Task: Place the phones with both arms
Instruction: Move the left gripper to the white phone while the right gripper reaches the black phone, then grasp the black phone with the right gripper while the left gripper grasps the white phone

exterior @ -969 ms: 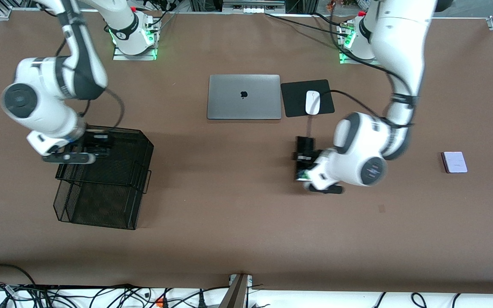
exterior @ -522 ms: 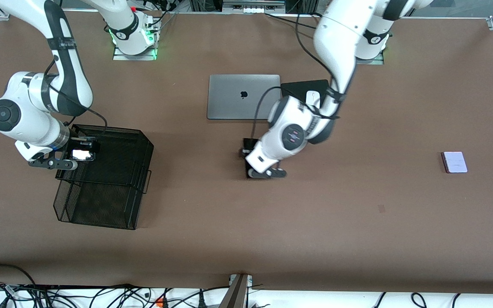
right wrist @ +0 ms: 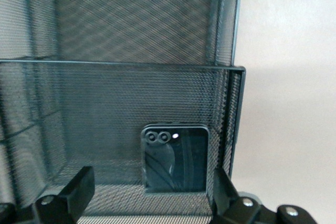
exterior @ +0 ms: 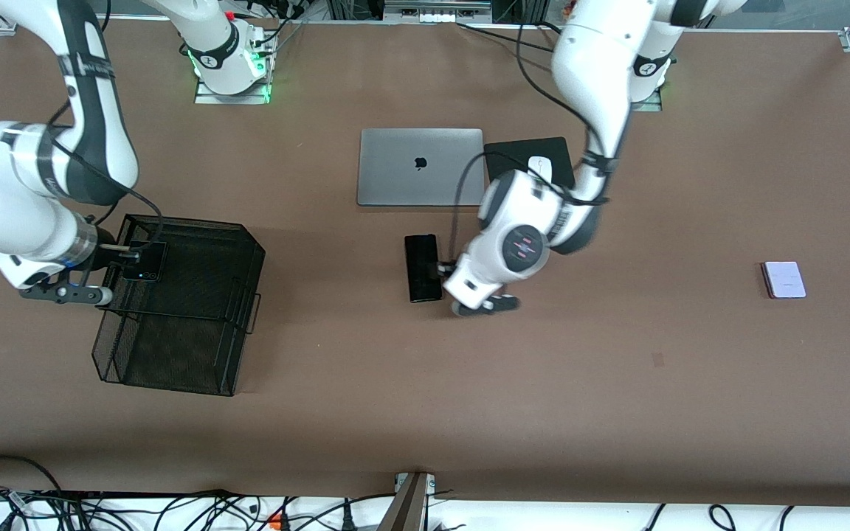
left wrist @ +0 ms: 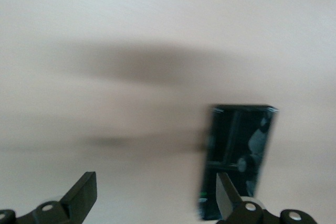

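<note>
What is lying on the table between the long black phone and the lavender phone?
In the front view, only the left gripper and its wrist stand beside the long black phone; from there to the lavender phone the table is bare.

Slab phone (left wrist: 239, 158) blurred, lower end partly hidden by finger in left wrist view

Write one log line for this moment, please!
left end effector: open by slab phone | right end effector: open, flip phone in mesh tray

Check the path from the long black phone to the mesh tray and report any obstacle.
Nothing visible blocks it: bare table lies between the long black phone and the mesh tray. The laptop lies farther from the front camera, off that line.
</note>
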`<action>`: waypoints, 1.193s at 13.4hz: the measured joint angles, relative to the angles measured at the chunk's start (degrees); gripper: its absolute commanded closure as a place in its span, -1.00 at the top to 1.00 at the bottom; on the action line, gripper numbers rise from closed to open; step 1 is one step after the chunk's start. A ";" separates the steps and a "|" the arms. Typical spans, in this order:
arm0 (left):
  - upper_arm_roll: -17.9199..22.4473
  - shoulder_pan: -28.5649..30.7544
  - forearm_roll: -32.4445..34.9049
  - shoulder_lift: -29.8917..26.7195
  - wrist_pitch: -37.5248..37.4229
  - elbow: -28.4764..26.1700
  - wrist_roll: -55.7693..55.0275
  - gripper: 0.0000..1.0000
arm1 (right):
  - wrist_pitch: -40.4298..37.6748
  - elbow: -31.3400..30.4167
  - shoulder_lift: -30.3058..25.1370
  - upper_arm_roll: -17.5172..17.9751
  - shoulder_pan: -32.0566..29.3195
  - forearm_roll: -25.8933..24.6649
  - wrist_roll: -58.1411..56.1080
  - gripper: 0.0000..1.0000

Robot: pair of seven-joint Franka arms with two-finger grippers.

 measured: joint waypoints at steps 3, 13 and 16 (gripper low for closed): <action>8.73 1.31 10.62 -2.17 -15.99 0.06 0.07 1.00 | -5.55 6.61 -0.12 0.35 5.14 0.50 5.31 1.00; 13.02 26.82 29.96 -1.56 -16.03 -6.57 36.38 1.00 | 7.48 16.86 18.52 5.61 34.05 7.55 35.77 1.00; 12.79 33.05 24.06 -1.61 -5.72 -11.03 42.57 1.00 | 16.52 19.03 26.57 7.43 35.51 7.57 36.23 1.00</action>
